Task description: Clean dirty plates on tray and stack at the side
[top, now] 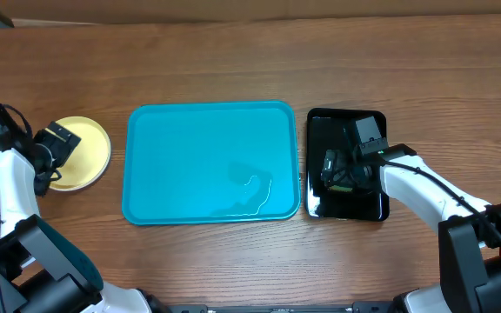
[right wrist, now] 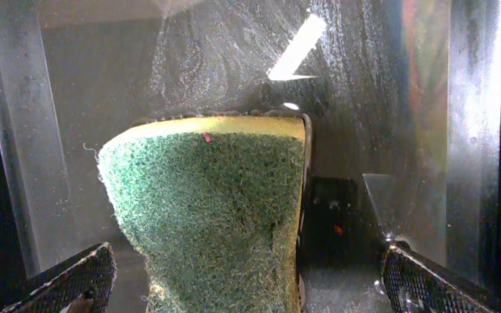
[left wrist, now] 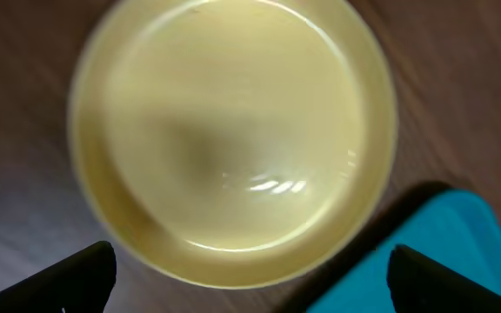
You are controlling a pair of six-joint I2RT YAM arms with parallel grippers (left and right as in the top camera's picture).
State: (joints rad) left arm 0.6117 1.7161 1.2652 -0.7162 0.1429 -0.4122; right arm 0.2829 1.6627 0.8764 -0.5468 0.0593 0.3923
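The turquoise tray (top: 198,156) sits bare apart from a wet streak (top: 250,191) towards its right end, so I judge the washing finished or nearly so. Just right of it is the black tray (top: 369,202), which I read as the parking spot that keeps a damp sponge off the wood. Just left of the tray, on the table, is the pale yellow plate (top: 90,149); whether other plates lie under it I cannot tell. The sponge (right wrist: 211,217) is on the black tray, scouring side facing the wrist camera. My right gripper (right wrist: 246,278) straddles it, jaws spread wider than the sponge, not pinching. My left gripper (left wrist: 252,274) hovers over the plate, spread and empty
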